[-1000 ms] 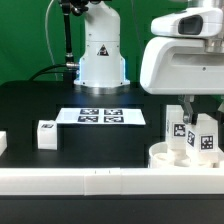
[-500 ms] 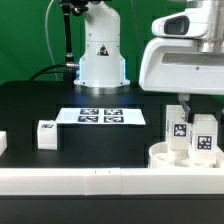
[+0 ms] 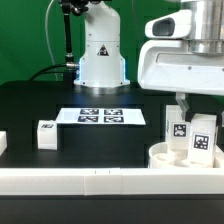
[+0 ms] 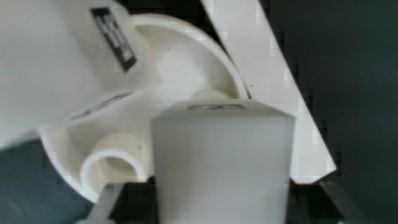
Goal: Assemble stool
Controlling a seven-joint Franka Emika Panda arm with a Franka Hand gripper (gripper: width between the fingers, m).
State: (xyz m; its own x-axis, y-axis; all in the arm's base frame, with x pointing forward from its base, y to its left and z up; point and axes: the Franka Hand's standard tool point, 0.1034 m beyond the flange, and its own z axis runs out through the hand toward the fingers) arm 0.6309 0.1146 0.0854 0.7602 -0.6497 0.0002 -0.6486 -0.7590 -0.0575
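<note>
The round white seat (image 3: 186,157) lies at the exterior view's right, against the white border rail. One tagged leg (image 3: 177,127) stands upright in it. My gripper (image 3: 204,112) is shut on a second tagged leg (image 3: 204,137) and holds it upright in the seat beside the first. In the wrist view the held leg (image 4: 221,160) fills the space between my dark fingers (image 4: 128,200), with the seat's rim and a socket (image 4: 111,165) below it. A third leg (image 3: 46,133) lies on the black table at the exterior view's left.
The marker board (image 3: 100,116) lies flat mid-table before the robot base (image 3: 102,55). The long white border rail (image 3: 100,181) runs along the near edge. A small white part (image 3: 3,143) sits at the exterior view's far left edge.
My gripper has turned in place with the leg, screwing it into the seat. Nothing else has moved.
</note>
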